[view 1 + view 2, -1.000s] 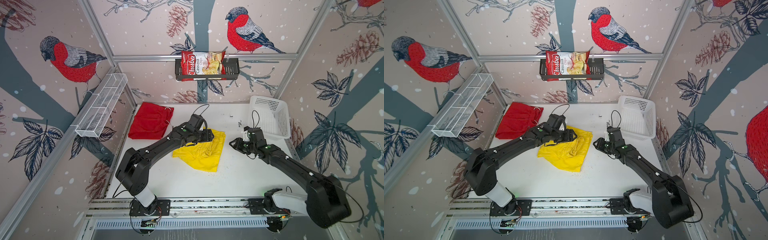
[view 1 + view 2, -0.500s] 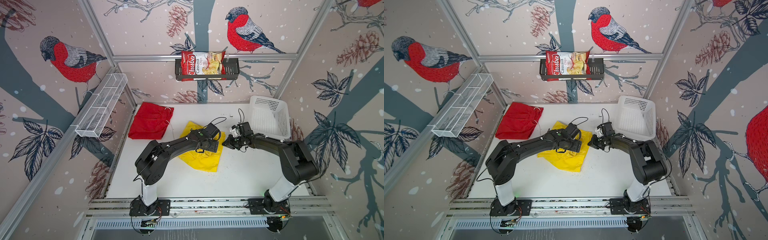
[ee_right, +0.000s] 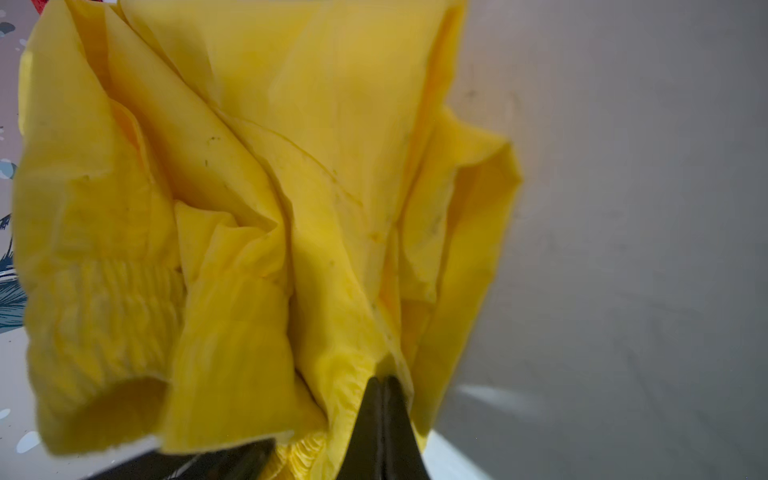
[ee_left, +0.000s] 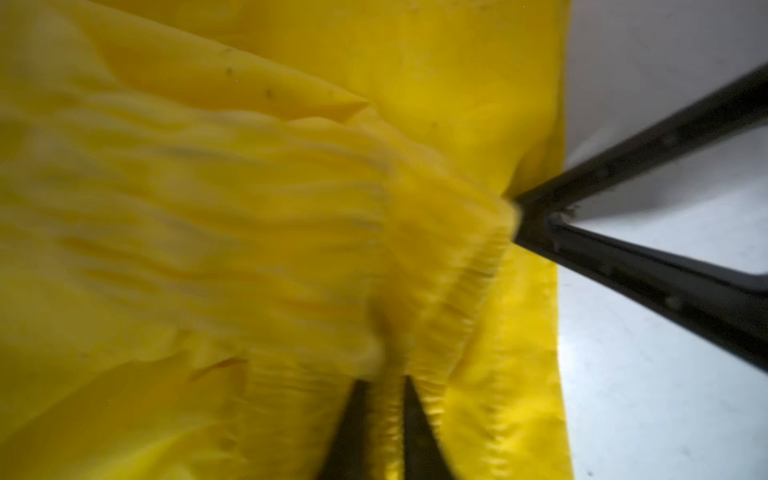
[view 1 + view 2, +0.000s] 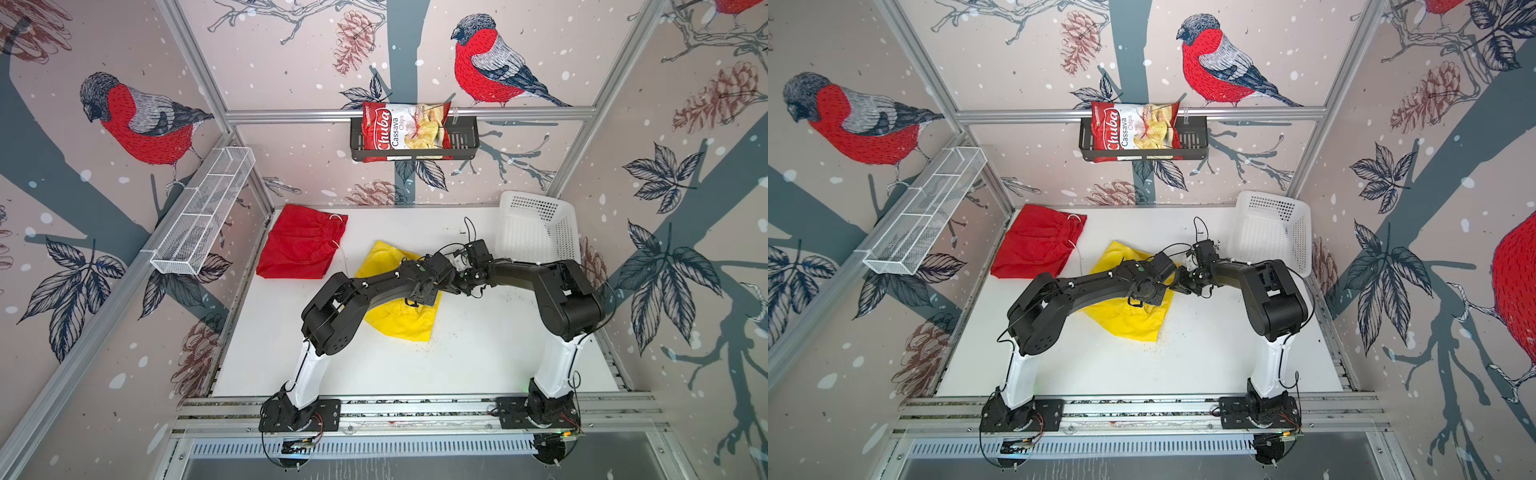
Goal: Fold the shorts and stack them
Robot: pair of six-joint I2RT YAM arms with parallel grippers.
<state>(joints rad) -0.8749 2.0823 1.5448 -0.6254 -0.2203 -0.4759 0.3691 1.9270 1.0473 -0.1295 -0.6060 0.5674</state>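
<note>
Bullfinch wallpaper (image 5: 137, 120) closes in the cell on three sides, and I'm working over a white tabletop (image 5: 478, 365) dusted with dark specks near the middle.

From my seat, the left arm (image 5: 365, 286) reaches forward and inward with its elbow raised, and the right arm (image 5: 523, 270) folds in from its side, so both wrists meet just right of centre. The left gripper (image 4: 382, 384) is clamped onto the yellow shorts (image 5: 405, 322), with gathered waistband cloth pinched between its fingers. The right gripper (image 3: 381, 380) is pressed tight on a fold of the same shorts at their edge, and in the left wrist view its tips bite the bunched waistband. The yellow shorts lie crumpled at mid-table, partly under both wrists.

The red shorts (image 5: 301, 245) lie flat at the far left corner, well apart from the yellow pair, white drawstring showing.

A white perforated basket (image 5: 536, 232) leans in the far right corner. On the back wall a black rack (image 5: 461, 137) holds a red chips bag (image 5: 405, 129). A white mesh shelf (image 5: 203, 216) runs along the left wall.
</note>
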